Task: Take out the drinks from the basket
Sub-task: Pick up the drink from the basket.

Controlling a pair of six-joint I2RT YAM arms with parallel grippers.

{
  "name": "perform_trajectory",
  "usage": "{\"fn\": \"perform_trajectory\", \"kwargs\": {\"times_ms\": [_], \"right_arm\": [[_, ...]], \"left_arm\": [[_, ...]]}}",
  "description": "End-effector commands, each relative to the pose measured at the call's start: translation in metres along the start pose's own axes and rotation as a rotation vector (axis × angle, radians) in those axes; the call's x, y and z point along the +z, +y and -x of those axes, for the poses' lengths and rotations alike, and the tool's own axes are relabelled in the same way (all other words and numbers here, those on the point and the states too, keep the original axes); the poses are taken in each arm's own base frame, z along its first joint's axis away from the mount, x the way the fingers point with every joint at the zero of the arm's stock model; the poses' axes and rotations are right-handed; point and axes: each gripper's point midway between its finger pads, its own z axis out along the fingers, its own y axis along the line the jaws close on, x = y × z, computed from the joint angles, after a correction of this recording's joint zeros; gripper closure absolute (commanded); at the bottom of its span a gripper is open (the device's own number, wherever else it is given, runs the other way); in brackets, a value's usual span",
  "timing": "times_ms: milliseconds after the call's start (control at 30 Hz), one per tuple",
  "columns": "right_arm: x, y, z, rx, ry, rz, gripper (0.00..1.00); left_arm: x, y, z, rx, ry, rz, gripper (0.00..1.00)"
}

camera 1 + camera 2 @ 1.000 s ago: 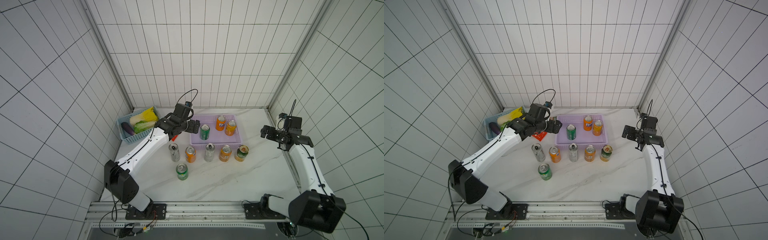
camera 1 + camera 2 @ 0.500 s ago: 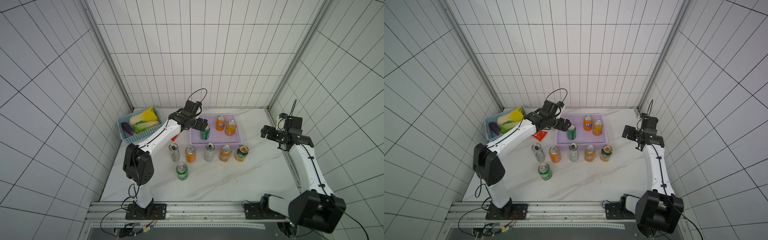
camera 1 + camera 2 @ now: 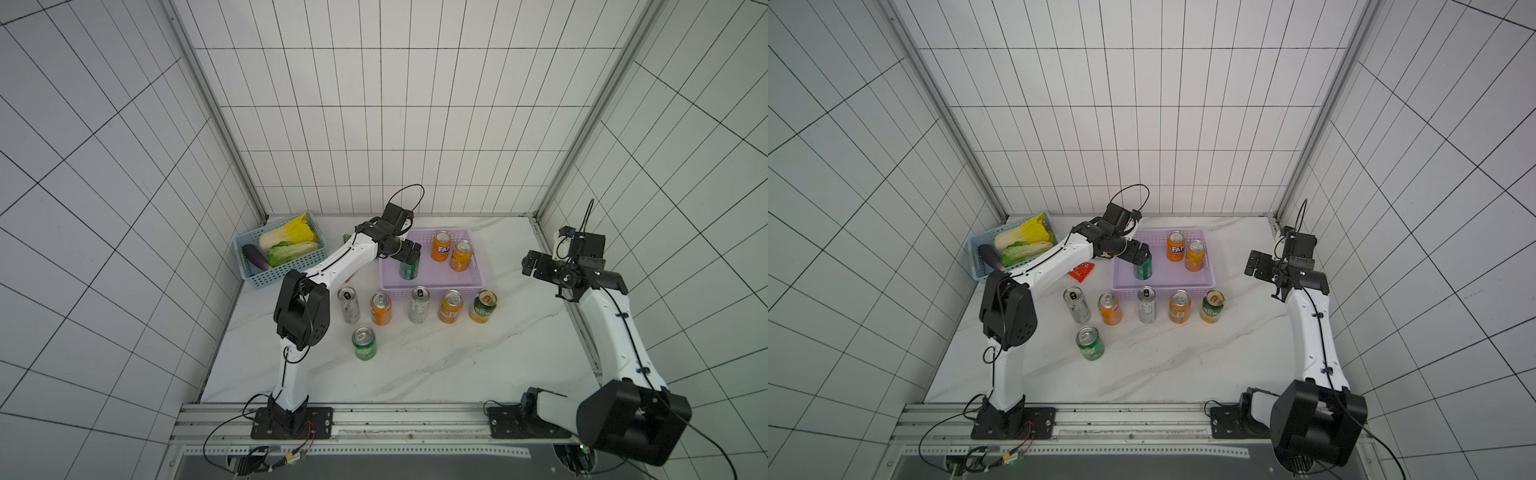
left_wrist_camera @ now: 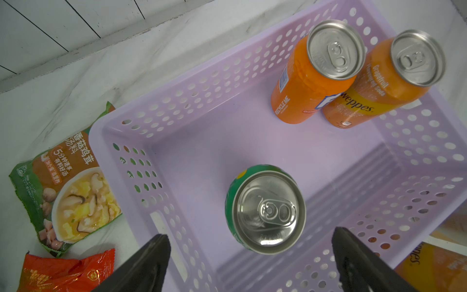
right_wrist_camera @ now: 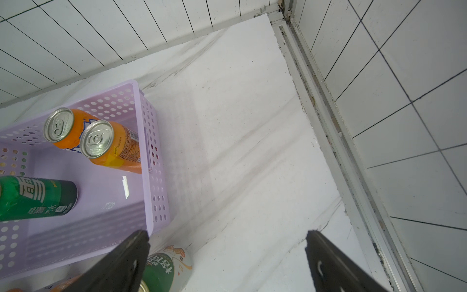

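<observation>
Top views both show a lone green can (image 3: 364, 343) nearest the arm bases, standing on the white marbled worktop (image 3: 415, 374). Behind it a row of five cans stands just before the lilac basket (image 3: 432, 286). From the robot's left they are a silver-white can (image 3: 348, 305), an orange can (image 3: 380, 308), a second silver-white can (image 3: 418, 305), a second orange can (image 3: 450, 306) and a dark green and orange can (image 3: 483, 306).

The basket holds three drinks. A basket green can (image 3: 409, 269) stands in its front left part, and the left tool (image 3: 409, 253) hangs directly over it, spread wide. In the left wrist view its two dark fingers (image 4: 151, 260) flank the can's silver top without touching it and grip nothing. Whether the tips are below the can's rim I cannot tell.

Off the basket's right end, the right tool (image 3: 534, 266) hangs above bare worktop, equally wide open and empty.

Farther back in the basket, two orange drinks stand touching: the rear orange can (image 3: 441, 247) and the grapefruit soda can (image 3: 461, 255). Beside the basket's left end lie a green soup packet (image 4: 68, 192) and a red packet (image 4: 68, 273). In the far left corner, a light blue basket (image 3: 282, 275) holds cabbages and an aubergine
</observation>
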Motion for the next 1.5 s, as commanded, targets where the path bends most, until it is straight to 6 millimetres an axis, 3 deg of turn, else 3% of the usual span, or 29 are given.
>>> {"fn": "perform_trajectory", "kwargs": {"times_ms": [0, 367, 733, 900, 1133, 1467], "right_arm": [[0.007, -0.004, -0.01, 0.014, 0.026, 0.003, 0.0], [0.007, -0.003, -0.011, 0.015, 0.026, 0.006, 0.0], [0.007, -0.005, -0.01, 0.017, 0.025, 0.0, 0.0], [0.006, -0.005, -0.01, 0.022, 0.024, -0.002, 0.0], [0.006, -0.006, -0.01, 0.023, 0.023, -0.003, 0.01], [0.007, -0.005, -0.011, 0.023, 0.027, 0.002, 0.01]], "left_arm": [[0.008, -0.008, 0.002, 0.033, 0.007, -0.045, 0.02], [0.043, -0.015, -0.004, 0.095, 0.062, -0.028, 0.05], [0.058, -0.009, -0.008, 0.1, 0.102, 0.034, 0.22], [0.053, -0.011, -0.005, 0.094, 0.094, 0.033, 0.3], [0.035, -0.013, 0.005, 0.094, 0.065, 0.041, 0.34], [-0.011, -0.021, 0.022, 0.078, -0.001, 0.062, 0.34]]}}
